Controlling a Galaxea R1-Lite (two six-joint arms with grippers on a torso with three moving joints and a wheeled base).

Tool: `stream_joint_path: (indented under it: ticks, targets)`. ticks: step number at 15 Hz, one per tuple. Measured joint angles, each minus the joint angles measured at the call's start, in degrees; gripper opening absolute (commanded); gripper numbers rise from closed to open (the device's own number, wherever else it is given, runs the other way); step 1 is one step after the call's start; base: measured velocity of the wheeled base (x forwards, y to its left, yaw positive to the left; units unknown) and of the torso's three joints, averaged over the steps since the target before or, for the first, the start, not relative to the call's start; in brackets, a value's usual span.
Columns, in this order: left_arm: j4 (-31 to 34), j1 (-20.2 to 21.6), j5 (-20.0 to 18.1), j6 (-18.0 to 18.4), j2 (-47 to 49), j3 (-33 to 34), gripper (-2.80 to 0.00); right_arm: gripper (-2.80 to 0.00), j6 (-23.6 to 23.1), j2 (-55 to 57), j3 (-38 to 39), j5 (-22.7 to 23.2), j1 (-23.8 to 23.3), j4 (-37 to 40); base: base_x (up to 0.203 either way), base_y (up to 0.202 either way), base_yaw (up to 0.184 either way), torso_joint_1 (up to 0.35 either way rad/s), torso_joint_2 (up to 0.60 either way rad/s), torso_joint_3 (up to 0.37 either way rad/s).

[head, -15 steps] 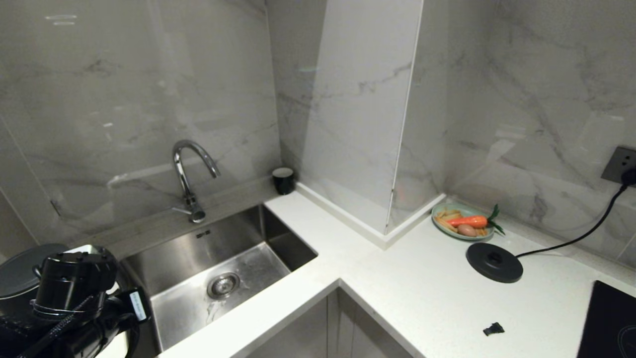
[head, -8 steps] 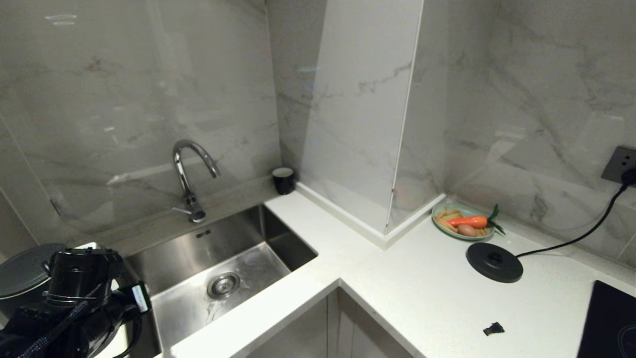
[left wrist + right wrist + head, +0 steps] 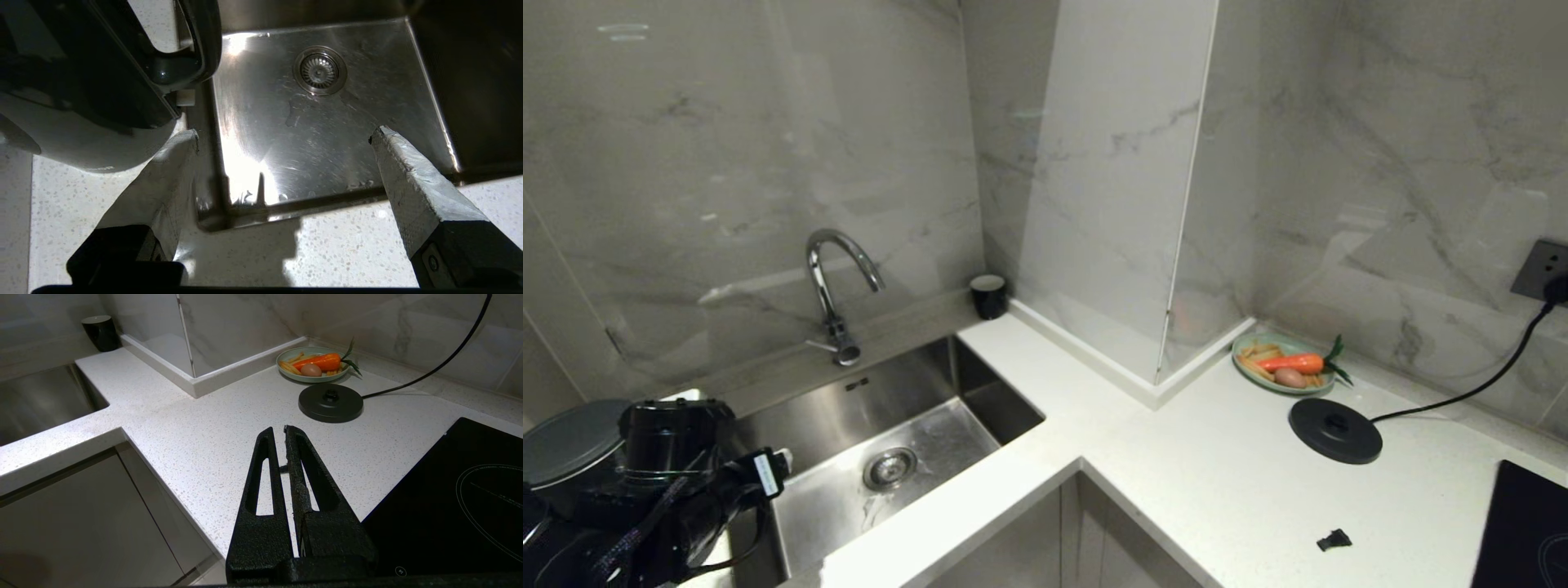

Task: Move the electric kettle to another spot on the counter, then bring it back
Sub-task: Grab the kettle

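left gripper: I'm seeing the jaws standing wide apart and holding nothing; only sink steel is showing between the fingers. A second ago it was shut and a little higher; now it's come down and toward the sink side, opening beside the kettle.

electric kettle: I'm reading it as standing on the counter, just beside one finger and not gripped. Its loop handle is hanging past that fingertip, close to the sink rim. In the head view its lid is showing just behind the left wrist.

meaning: I'm taking this as getting ready to grip the kettle. The base disc is sitting bare far off to the right, well away from the pincer, but I'm judging the kettle still at its starting spot, with the first move not started.

edges: The sink rim is running right under the pincer, and the kettle is standing very near that drop. I'm treating any nudge toward the sink as a tip risk.

open room: I'm seeing clear space over the basin between the fingers. The wide counter stretch toward the base disc is carrying only a small black scrap.

right gripper: It's sitting parked over the counter with fingers pressed together, empty, beside the cooktop.
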Motion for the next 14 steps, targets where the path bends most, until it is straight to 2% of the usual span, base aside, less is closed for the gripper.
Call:
stream_joint_path:
  ticks: [5, 14]
  targets:
    - [-4.73, 3.42, -0.7, 2.62, 4.19, -1.47, 0.0, -2.8, 0.0, 0.0, 0.0, -0.02, 0.0, -0.01, 0.0, 0.0, 0.0, 0.0, 0.0, 0.0]
    - [-5.44, 4.02, -0.71, 2.81, 8.25, -4.9, 0.0, -2.8, 0.0, 0.0, 0.0, 0.0, 0.0, -0.02, 0.0, 0.0, 0.0, 0.0, 0.0, 0.0]
